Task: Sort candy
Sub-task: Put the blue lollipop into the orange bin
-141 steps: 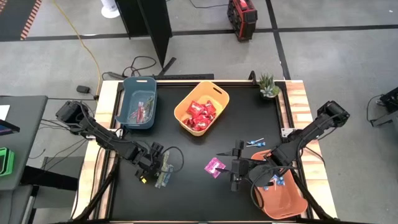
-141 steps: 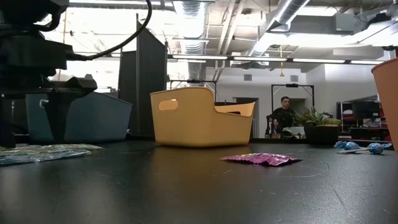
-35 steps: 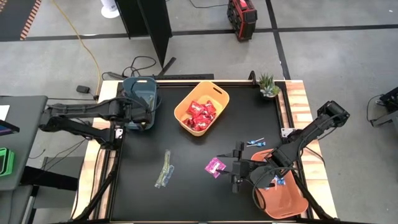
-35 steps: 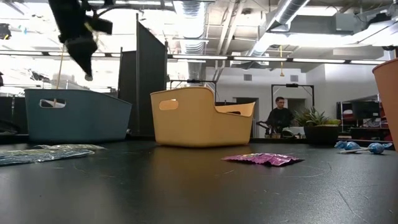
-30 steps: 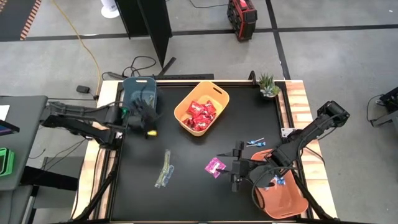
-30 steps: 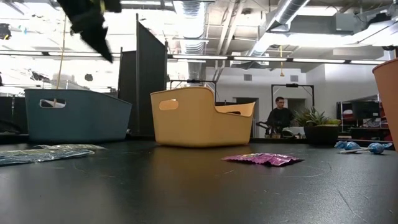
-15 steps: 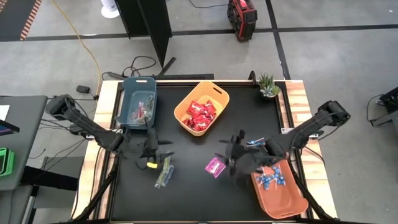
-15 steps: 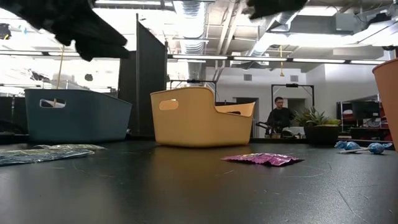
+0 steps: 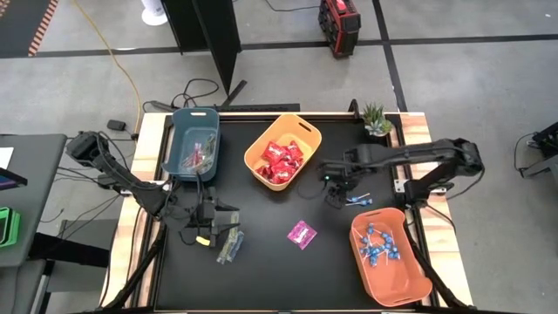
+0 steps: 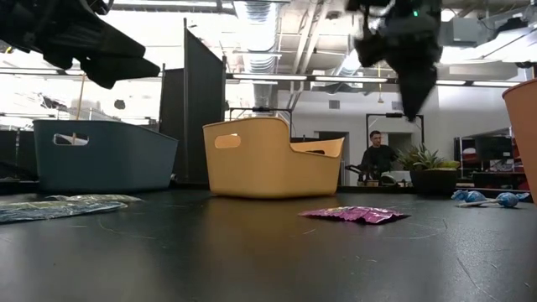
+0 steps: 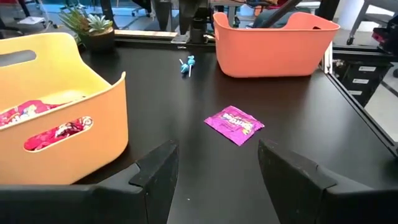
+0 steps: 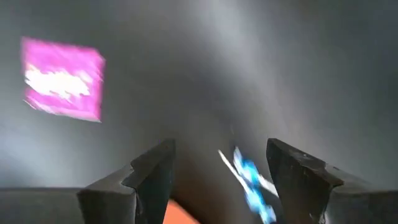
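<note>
Yellow bin holds red packets, orange bin lollipops

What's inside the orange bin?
The orange bin holds a bunch of blue lollipops on white sticks, piled at the end nearer the table's middle. The rest shows bare bottom. Whatever lies under the pile is hidden.

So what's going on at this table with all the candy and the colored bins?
Two robot arms are sorting sweets into bins. The red packets lie in the yellow bin, blue lollipops in the orange bin, and stick packets in the blue bin. The left gripper, fingers open and empty, hovers by stick packets on the table. The right gripper, also open and empty, hangs next to a loose lollipop. One magenta packet lies unsorted mid-table.
</note>
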